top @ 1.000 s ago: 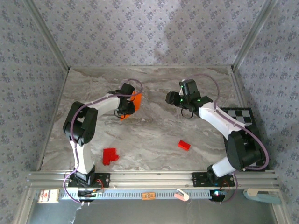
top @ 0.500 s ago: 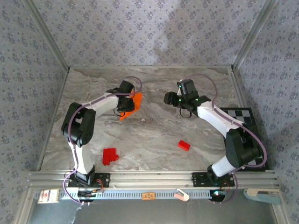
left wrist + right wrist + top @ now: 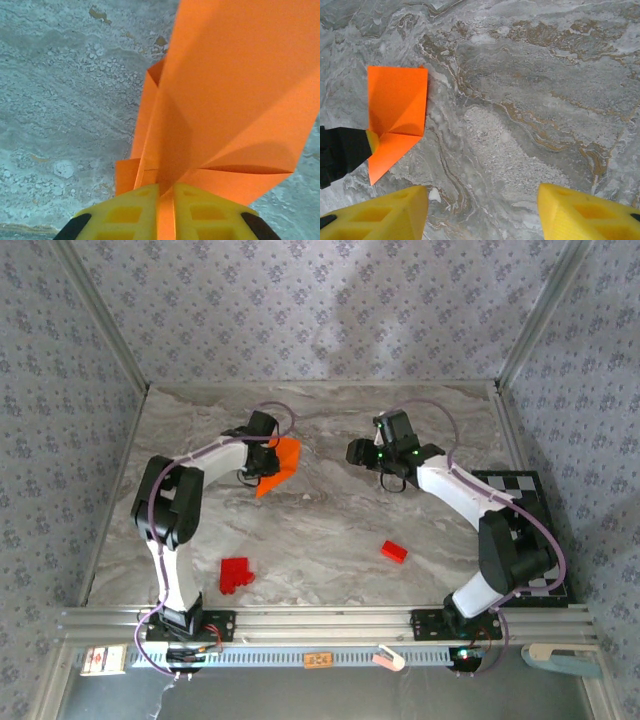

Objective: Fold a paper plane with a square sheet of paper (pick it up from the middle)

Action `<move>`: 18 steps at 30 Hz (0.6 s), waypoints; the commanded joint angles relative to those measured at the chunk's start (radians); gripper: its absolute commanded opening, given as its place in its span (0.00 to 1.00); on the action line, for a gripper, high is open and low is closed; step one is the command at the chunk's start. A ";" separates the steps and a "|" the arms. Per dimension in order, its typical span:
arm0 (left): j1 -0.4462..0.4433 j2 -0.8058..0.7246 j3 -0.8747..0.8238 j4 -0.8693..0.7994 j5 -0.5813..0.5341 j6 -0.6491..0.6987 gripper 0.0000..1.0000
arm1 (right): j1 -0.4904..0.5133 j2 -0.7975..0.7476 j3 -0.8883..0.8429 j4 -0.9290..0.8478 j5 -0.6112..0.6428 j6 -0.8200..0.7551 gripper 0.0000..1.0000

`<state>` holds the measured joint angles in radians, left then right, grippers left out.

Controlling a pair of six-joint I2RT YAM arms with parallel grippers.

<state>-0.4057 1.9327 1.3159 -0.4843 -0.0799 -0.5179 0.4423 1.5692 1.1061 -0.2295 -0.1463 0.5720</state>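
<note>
The bright orange paper point(image 3: 281, 462) is folded into a pointed, creased shape and held just over the marble table point(image 3: 330, 520) at the back left. My left gripper point(image 3: 268, 462) is shut on it. In the left wrist view the yellow fingers point(image 3: 131, 215) pinch the centre crease, and the orange paper point(image 3: 235, 95) fans out ahead. My right gripper point(image 3: 358, 451) hovers open to the right of it, apart from it. Through the right wrist view its yellow fingers point(image 3: 375, 215) stand wide over bare marble, with the orange paper point(image 3: 397, 107) at the left.
A red block point(image 3: 394, 551) lies right of centre and a cluster of red blocks point(image 3: 235, 574) lies at the front left. The black-and-white chequered board point(image 3: 520, 495) sits at the right edge under the right arm. Patterned walls close the back and sides.
The left gripper has shifted a little back and left with the paper, which has turned and spread out flatter. The right gripper has crept leftward toward it.
</note>
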 commanded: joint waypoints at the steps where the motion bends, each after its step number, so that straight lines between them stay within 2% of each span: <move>1: 0.011 0.024 0.015 0.001 -0.016 -0.007 0.14 | 0.009 0.021 0.037 -0.017 -0.012 0.012 0.61; 5: 0.013 0.036 0.010 0.004 0.001 0.003 0.12 | 0.017 0.035 0.047 -0.021 -0.016 0.012 0.61; 12: 0.011 0.033 -0.018 0.007 0.100 0.082 0.10 | 0.028 0.069 0.060 -0.026 -0.021 0.024 0.61; 18: -0.034 -0.015 -0.098 0.013 0.178 0.135 0.09 | 0.048 0.111 0.059 -0.009 -0.042 0.049 0.59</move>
<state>-0.4084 1.9385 1.2633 -0.4438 0.0299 -0.4324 0.4774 1.6585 1.1381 -0.2325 -0.1661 0.5976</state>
